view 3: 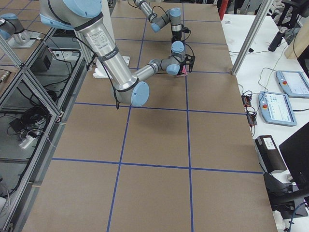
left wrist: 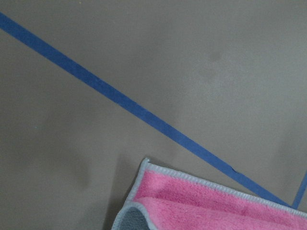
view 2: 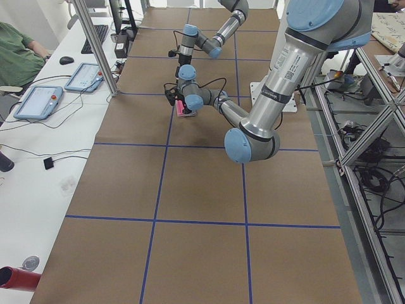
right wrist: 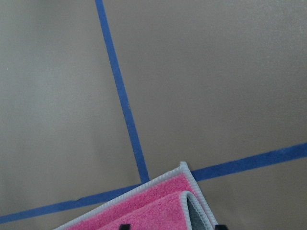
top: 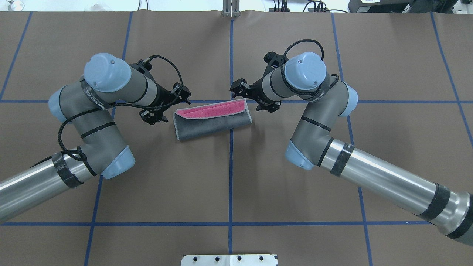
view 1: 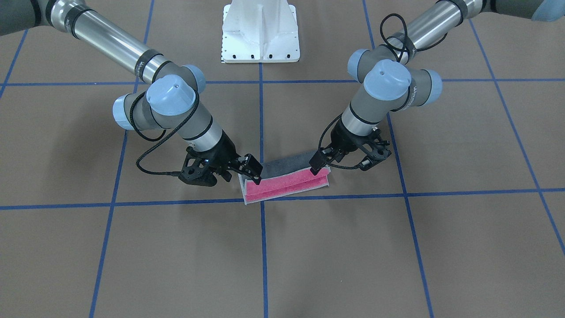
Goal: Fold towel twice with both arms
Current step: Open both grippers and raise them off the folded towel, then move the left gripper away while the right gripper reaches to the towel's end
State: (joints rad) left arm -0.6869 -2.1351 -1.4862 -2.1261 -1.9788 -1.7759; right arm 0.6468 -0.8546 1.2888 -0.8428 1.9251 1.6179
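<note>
The towel lies on the brown table, half folded, dark grey outside and pink inside. Its upper layer stands raised along the far edge, so a pink band shows in the overhead view. My left gripper is at one end of that raised edge and is open above its corner. My right gripper is at the other end and is also open above its corner. Both also show in the overhead view, left gripper and right gripper. Each wrist view shows a pink corner with light grey edging.
Blue tape lines cross the brown table cover just beyond the towel. The white pedestal base stands at the robot's side of the table. Operator desks with tablets run along the far side.
</note>
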